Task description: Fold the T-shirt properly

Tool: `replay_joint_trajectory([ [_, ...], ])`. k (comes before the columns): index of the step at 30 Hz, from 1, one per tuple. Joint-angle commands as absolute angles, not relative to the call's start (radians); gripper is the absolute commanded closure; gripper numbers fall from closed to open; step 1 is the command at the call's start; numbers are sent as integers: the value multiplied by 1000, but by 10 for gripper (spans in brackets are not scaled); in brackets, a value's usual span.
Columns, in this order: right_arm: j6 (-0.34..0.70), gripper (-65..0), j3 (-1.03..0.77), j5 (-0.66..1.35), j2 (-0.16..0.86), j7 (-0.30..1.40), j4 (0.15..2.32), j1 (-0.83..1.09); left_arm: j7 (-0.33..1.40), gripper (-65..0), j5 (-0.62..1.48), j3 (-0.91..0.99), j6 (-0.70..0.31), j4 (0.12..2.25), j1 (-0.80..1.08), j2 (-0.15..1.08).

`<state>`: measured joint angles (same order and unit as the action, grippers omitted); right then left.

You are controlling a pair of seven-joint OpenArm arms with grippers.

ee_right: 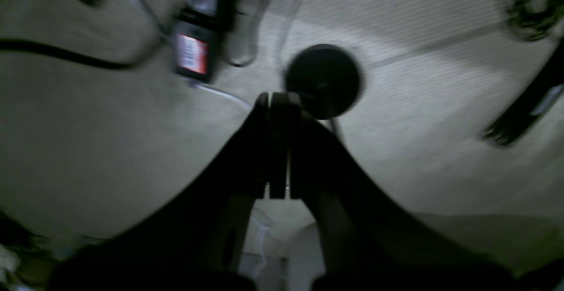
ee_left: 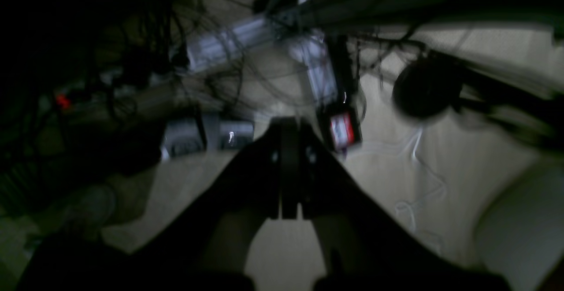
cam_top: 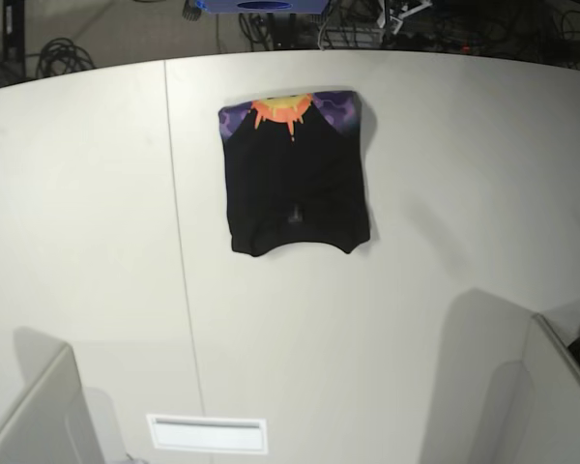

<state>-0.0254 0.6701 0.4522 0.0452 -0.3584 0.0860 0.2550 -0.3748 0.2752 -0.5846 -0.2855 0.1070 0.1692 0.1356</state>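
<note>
The T-shirt (cam_top: 295, 174) lies folded into a compact black rectangle on the far middle of the white table (cam_top: 445, 193). A strip of purple, orange and yellow print shows along its far edge. Neither gripper appears in the base view, and neither wrist view shows the shirt. In the left wrist view my left gripper (ee_left: 288, 126) is shut, its dark fingers pressed together with nothing between them. My right gripper (ee_right: 277, 99) is likewise shut and empty in the right wrist view. Both wrist views are blurred and look at pale floor, away from the table.
Grey arm parts rise at the table's near left (cam_top: 39, 416) and near right (cam_top: 561, 387). A white rectangular strip (cam_top: 208, 433) sits near the front edge. Cables (ee_left: 220, 62), a black round object (ee_right: 324, 79) and a red-labelled device (ee_right: 193, 53) lie on the floor.
</note>
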Motion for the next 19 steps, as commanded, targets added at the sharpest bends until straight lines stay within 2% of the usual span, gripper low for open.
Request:
replay_joint_trajectory([
  [1,-25,0,654,455,44,-367,85,263,-364,0,269,-584,-289,125,182,140],
  [19,-27,0,610,450,38,-369,87,263,-378,0,269,-587,-288,131,160,159],
])
